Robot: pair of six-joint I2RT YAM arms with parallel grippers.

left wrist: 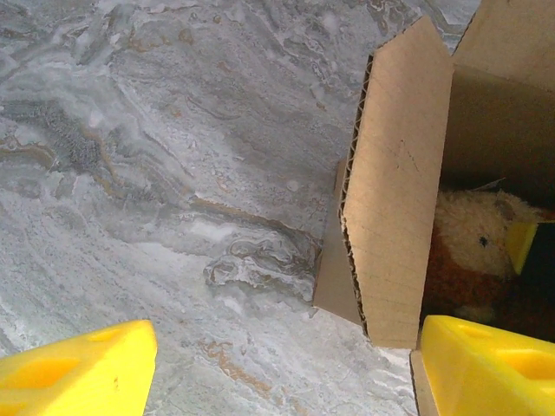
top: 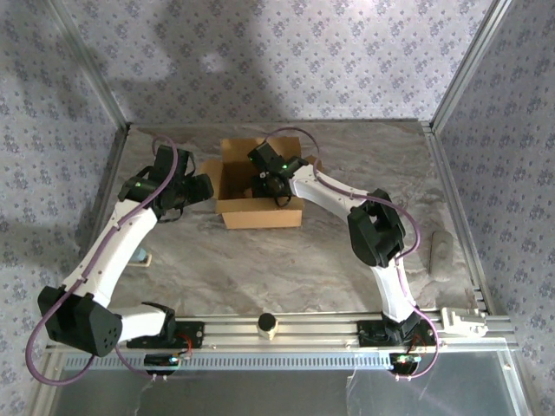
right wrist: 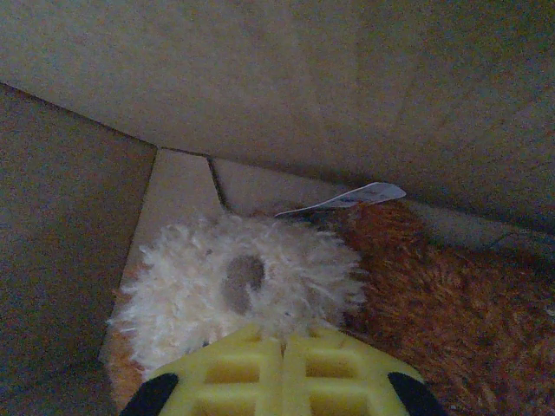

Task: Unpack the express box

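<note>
Nearest, on the rail between the two arm bases, a small pale cylinder (top: pixel 267 324) with a dark top. Beyond it, bare marbled grey tabletop (top: pixel 260 269). Out at the right edge, well apart from everything else, a flat grey object (top: pixel 440 251), too blurred to name.

Further out, towards the far centre of the tabletop, the express box (top: pixel 260 212): plain tan cardboard, standing upright, top flaps folded outward, open to the overhead view.

Left of the box, just beside its left flap (top: pixel 210 166), the left pincer (top: pixel 201 186), hanging over the tabletop outside the carton. Fingers (left wrist: pixel 74 368) spread wide apart in the wrist view, nothing between them but marbled surface. Right-hand finger close under the lower corner of a corrugated flap edge; whether touching it, not clear. Past that flap, inside the carton, a glimpse of a plush toy (left wrist: pixel 477 251), cream and rust-brown.

Angled in from the right and down into the box, the right pincer (top: pixel 273 189). Yellow fingers (right wrist: pixel 243 368) pressed together, tips against the fluffy cream patch of the toy; whether any fur caught between them, impossible to tell. Toy lying on the box floor against the far wall, brown fur to the right of the cream patch, a small white tag (right wrist: pixel 347 199) sticking out above it. Cardboard walls close on the left and far sides.
</note>
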